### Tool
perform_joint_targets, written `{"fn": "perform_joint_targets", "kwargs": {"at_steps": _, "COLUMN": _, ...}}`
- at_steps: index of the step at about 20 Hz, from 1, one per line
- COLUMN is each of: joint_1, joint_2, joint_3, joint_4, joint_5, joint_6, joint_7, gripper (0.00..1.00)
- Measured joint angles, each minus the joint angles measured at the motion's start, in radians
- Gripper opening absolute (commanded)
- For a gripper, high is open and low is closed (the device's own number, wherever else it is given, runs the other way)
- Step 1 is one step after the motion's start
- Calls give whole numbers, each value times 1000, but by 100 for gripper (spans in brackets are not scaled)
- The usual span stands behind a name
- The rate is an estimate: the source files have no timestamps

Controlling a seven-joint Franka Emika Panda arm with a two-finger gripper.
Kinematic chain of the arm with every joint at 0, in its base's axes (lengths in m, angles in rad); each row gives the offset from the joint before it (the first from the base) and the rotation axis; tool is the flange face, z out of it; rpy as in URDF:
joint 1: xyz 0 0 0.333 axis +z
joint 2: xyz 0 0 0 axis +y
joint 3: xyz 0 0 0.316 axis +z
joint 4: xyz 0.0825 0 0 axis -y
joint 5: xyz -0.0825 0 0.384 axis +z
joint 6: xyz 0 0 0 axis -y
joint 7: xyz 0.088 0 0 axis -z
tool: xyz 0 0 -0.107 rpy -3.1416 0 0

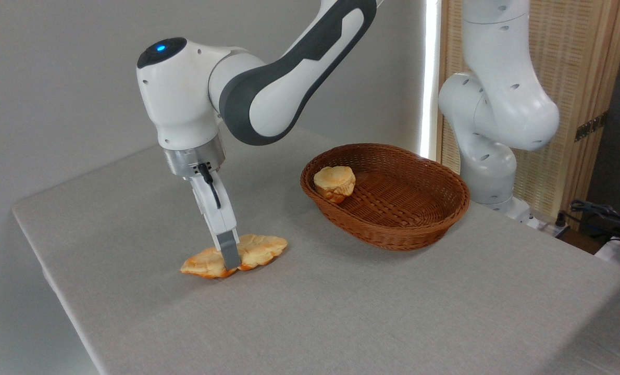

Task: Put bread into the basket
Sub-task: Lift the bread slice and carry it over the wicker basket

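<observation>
On the near counter (pixel 341 312), the bread (pixel 260 249) is being straddled by the tool (pixel 230 258); whether it is clamped cannot be told. Nothing is being lifted yet. Farther back, a bun (pixel 334 183) is lying in the basket (pixel 393 229), where the bread is not yet placed.

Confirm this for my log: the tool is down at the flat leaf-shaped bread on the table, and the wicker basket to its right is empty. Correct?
Not quite. The basket is not empty: a small round bun sits inside near its left rim, as the camera view shows. The rest holds: the tool is down at the flat bread on the table.
</observation>
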Motion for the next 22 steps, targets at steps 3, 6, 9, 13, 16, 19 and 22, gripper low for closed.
{"fn": "perform_joint_targets", "kwargs": {"at_steps": 3, "joint_1": 5, "joint_2": -39, "joint_3": 12, "joint_4": 4, "joint_5": 0, "joint_6": -21, "joint_7": 0, "gripper": 49}}
{"fn": "perform_joint_targets", "kwargs": {"at_steps": 6, "joint_1": 8, "joint_2": -116, "joint_3": 45, "joint_4": 9, "joint_5": 0, "joint_6": -90, "joint_7": 0, "gripper": 50}}
{"fn": "perform_joint_targets", "kwargs": {"at_steps": 9, "joint_1": 12, "joint_2": -205, "joint_3": 71, "joint_4": 10, "joint_5": 0, "joint_6": -184, "joint_7": 0, "gripper": 52}}
{"fn": "perform_joint_targets", "kwargs": {"at_steps": 13, "joint_1": 12, "joint_2": -294, "joint_3": 80, "joint_4": 5, "joint_5": 0, "joint_6": -315, "joint_7": -20, "gripper": 56}}
{"fn": "perform_joint_targets", "kwargs": {"at_steps": 16, "joint_1": 13, "joint_2": -366, "joint_3": 98, "joint_4": -39, "joint_5": 0, "joint_6": -371, "joint_7": -50, "gripper": 56}}
{"fn": "perform_joint_targets", "kwargs": {"at_steps": 19, "joint_1": 13, "joint_2": -451, "joint_3": 102, "joint_4": -132, "joint_5": 0, "joint_6": -414, "joint_7": -60, "gripper": 57}}
{"fn": "perform_joint_targets", "kwargs": {"at_steps": 22, "joint_1": 13, "joint_2": -523, "joint_3": 102, "joint_4": -224, "joint_5": 0, "joint_6": -453, "joint_7": -71, "gripper": 68}}
